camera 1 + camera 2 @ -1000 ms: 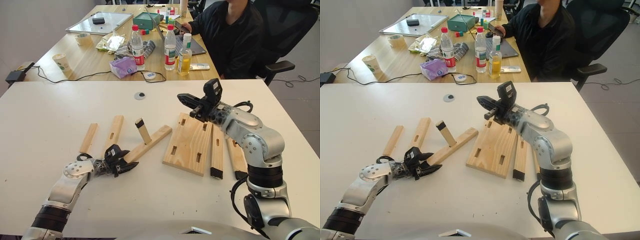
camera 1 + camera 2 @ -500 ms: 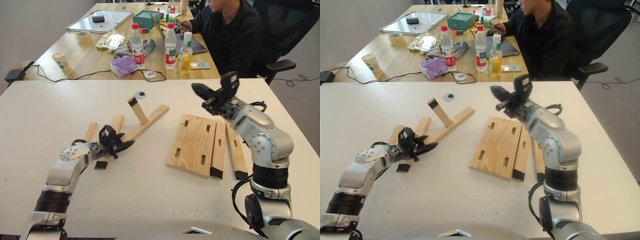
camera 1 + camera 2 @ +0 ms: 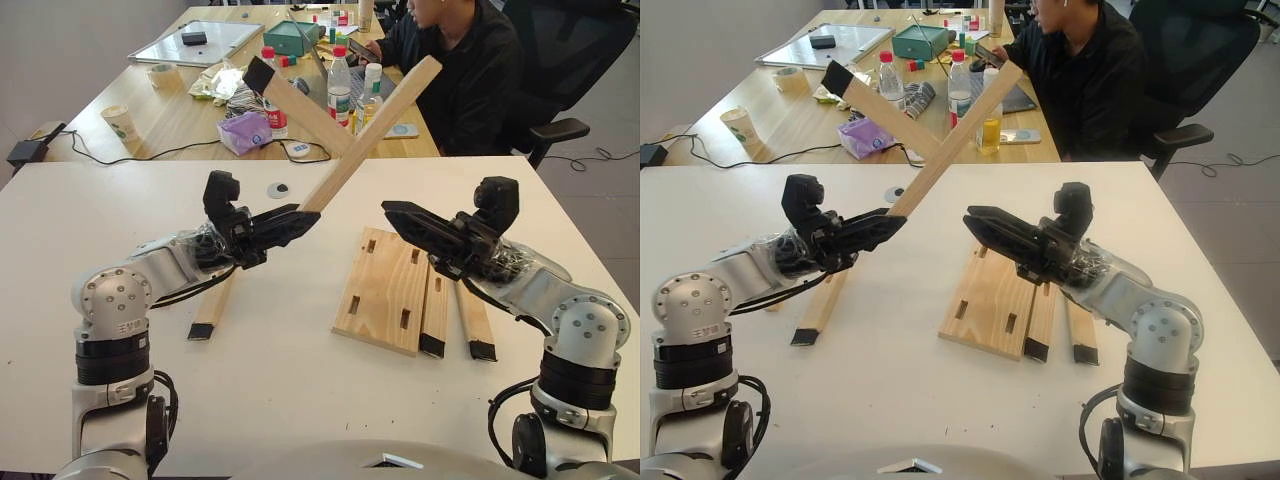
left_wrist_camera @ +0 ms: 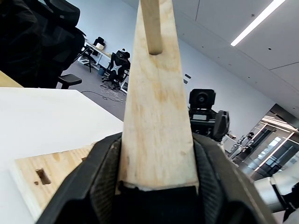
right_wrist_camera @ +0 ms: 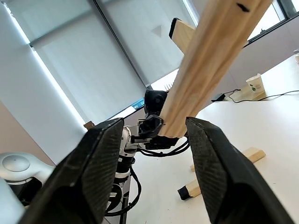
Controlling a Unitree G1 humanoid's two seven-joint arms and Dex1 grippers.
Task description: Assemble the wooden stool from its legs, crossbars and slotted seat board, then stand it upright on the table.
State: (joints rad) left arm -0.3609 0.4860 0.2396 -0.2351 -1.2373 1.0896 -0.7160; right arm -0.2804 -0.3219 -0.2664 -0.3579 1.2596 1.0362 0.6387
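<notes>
My left gripper (image 3: 293, 217) is shut tight on the lower end of a long wooden leg (image 3: 385, 112). It holds the leg in the air above the middle of the table (image 3: 280, 390), slanting up toward the far right. In the left wrist view the fingers (image 4: 105, 182) press against both sides of the wood. A shorter crosspiece (image 3: 300, 108) with a black cap on its free end crosses the leg about halfway up and angles toward the far left. It seems to be pegged into the leg, though I can't make out the joint clearly.

My right gripper (image 3: 392, 209) hangs over the far end of the seat board (image 3: 385, 290). Its jaws are spread wide with nothing between them, and they point at the held leg.

The seat board lies flat on the right half of the table, slots facing up. Two more legs (image 3: 437, 308) lie side by side just beside its right edge, black caps toward the near edge. A loose leg (image 3: 215, 303) lies flat on the left half of the table, under my left forearm.
</notes>
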